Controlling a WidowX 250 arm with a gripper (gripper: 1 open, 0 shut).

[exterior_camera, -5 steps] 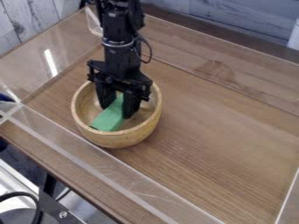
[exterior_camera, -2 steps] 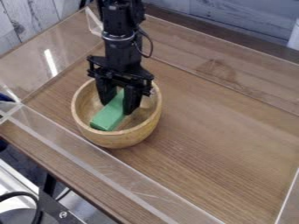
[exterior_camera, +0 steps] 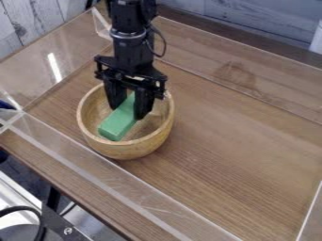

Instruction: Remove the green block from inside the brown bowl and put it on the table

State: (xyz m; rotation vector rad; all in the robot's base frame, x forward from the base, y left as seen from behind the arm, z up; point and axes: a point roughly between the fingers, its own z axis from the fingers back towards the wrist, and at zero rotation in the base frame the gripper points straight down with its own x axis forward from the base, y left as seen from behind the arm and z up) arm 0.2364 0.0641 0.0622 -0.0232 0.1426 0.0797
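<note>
The green block (exterior_camera: 119, 123) leans tilted inside the brown bowl (exterior_camera: 149, 141), its upper end between the black fingers (exterior_camera: 152, 102) of my gripper (exterior_camera: 132, 106). The gripper reaches straight down into the bowl from above and is shut on the block's upper end. The block's lower end points toward the bowl's near-left inner wall; whether it still touches the bowl I cannot tell. The bowl rests on the left part of the table (exterior_camera: 239, 141).
Clear acrylic walls (exterior_camera: 88, 179) edge the table along the front and left. Wood-grain surface stretches to the right of and behind the bowl. The black arm (exterior_camera: 126, 19) rises at the back left.
The gripper has risen a little with the green block between its fingers; the block's lower end sits slightly higher in the bowl. The bowl has not moved.
</note>
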